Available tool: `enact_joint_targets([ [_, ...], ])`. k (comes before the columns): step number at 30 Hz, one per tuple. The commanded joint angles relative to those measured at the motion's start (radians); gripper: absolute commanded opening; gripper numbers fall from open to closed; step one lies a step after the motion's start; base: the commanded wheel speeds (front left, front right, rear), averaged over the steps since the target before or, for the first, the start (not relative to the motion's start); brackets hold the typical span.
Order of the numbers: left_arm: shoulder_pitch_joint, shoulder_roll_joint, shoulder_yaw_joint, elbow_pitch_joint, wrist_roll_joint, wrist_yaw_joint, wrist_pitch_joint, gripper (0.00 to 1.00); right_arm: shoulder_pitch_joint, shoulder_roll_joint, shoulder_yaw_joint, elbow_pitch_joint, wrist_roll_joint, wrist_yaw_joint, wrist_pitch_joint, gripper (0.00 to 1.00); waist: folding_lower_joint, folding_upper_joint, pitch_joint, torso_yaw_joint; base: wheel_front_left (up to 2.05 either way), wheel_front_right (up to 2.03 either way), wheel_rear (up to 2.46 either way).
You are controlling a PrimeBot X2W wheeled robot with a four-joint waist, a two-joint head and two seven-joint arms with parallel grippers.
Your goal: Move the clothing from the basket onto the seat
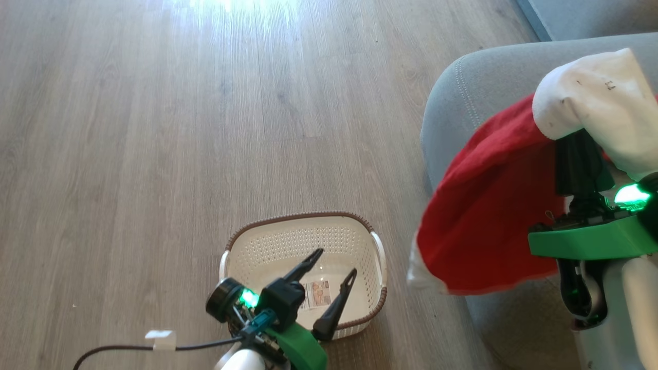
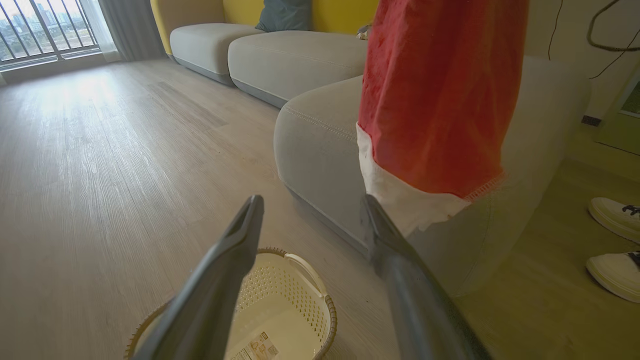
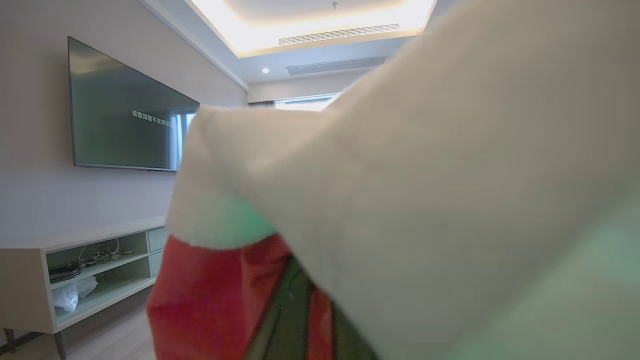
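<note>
Mid-carry: our right fingers (image 1: 576, 159) clamp the clothing (image 1: 488, 216) draping below them at the edge of the seat (image 1: 493, 67), left fingers (image 1: 336, 303) apart above the empty basket (image 1: 288, 241); next we should move inward and release

Pale wood floor (image 1: 154, 128), wall-mounted television (image 3: 125, 110)

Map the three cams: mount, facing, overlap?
Head view: on the head, facing down at the floor, basket and seat; shows the open left gripper and the right gripper shut on the clothing.
Left wrist view: on the left wrist, facing along its two fingers across the floor toward the seat, basket below.
Right wrist view: on the right wrist, facing a wall TV and ceiling; a dark finger shows under the clothing.
Shared: head and left wrist views both show basket, seat and the hanging clothing.
</note>
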Motion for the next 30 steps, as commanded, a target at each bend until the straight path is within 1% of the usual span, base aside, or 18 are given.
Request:
enact_joint_targets([
  [1, -0.02, 0.006, 0.031, -0.022, 0.004, -0.003, -0.005, 1.0, -0.025, -0.009, 0.012, -0.038, -0.006, 0.0, -0.006, 0.0, 0.0, 0.0, 0.0, -0.001, 0.0, 0.0, 0.0],
  [9, -0.007, 0.006, 0.032, -0.004, 0.005, -0.014, -0.005, 1.0, -0.013, -0.004, 0.011, -0.029, -0.013, 0.0, -0.006, 0.0, 0.0, 0.0, 0.005, -0.006, 0.0, 0.0, 0.0],
  [19, -0.007, 0.006, 0.04, -0.013, -0.001, -0.007, -0.005, 1.0, -0.008, -0.005, -0.002, -0.028, -0.014, 0.0, -0.006, 0.0, 0.0, 0.0, 0.008, -0.015, 0.0, 0.0, 0.0],
  [27, -0.005, 0.006, 0.037, -0.019, -0.001, -0.005, -0.005, 1.0, -0.004, -0.002, -0.035, -0.018, -0.012, 0.0, -0.006, 0.0, 0.0, 0.0, 0.019, -0.068, 0.0, 0.0, 0.0],
  [30, -0.007, 0.006, 0.036, -0.022, 0.001, -0.004, -0.005, 1.0, 0.013, 0.0, -0.044, 0.037, 0.005, 0.0, -0.006, 0.0, 0.0, 0.0, 0.026, -0.093, 0.0, 0.0, 0.0],
])
